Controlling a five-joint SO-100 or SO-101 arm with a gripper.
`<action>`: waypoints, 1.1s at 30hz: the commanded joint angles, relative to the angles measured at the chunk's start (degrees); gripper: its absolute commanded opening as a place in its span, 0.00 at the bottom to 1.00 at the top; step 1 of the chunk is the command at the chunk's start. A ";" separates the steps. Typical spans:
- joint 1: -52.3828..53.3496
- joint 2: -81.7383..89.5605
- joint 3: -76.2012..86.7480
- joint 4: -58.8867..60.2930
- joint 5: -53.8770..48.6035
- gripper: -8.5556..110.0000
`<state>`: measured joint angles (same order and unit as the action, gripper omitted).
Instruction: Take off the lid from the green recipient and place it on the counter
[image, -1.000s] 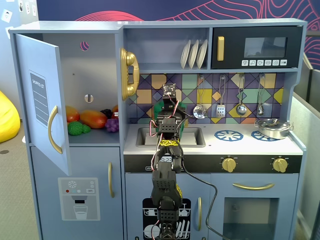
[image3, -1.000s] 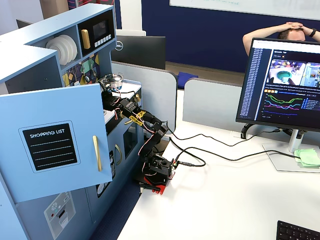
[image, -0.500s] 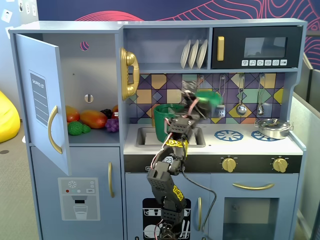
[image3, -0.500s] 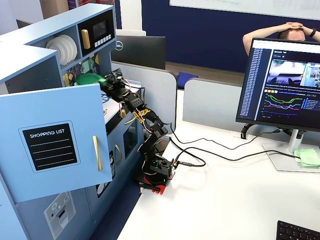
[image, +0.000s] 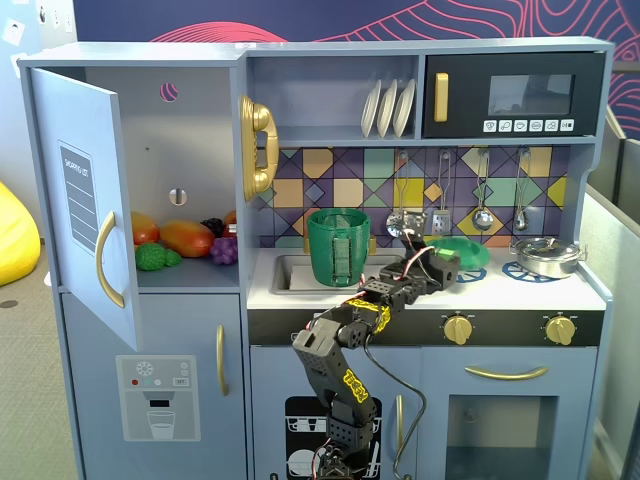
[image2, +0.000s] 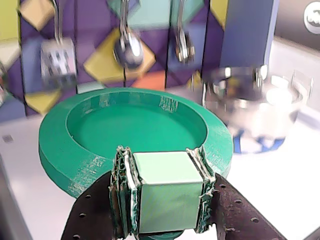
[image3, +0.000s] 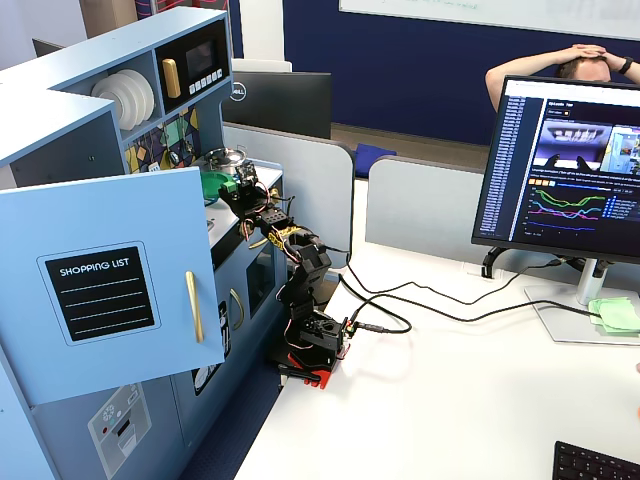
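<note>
The lid (image2: 135, 125) is a flat green plastic disc, stiff and surely light, its printed surface faintly ridged, so it should not slip easily. Its blocky knob (image2: 167, 192) is the obvious place to take hold, and that is where the claw (image2: 165, 195) has it, both padded fingers (image2: 122, 190) pressed flat against the knob's sides. In the wrist view the disc appears roughly level, seen at a slant from above, its dished face toward the camera. In a fixed view it hangs just over the white counter (image: 500, 292), to the right of the green recipient (image: 340, 247), which stands open-topped at the sink. The silver pan (image: 545, 256) sits further right, near the lid but apart. I cannot tell whether the lid touches the counter. The arm rises from its base in front of the toy kitchen, folds at the elbow and stretches forward over the counter's edge.
</note>
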<state>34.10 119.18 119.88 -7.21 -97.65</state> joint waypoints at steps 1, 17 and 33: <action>0.97 -0.44 -0.18 -3.69 -0.44 0.07; 0.18 -3.08 3.78 -5.10 -2.64 0.07; -0.62 -1.49 -0.53 -4.04 2.02 0.27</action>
<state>34.01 115.66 124.19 -10.46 -97.03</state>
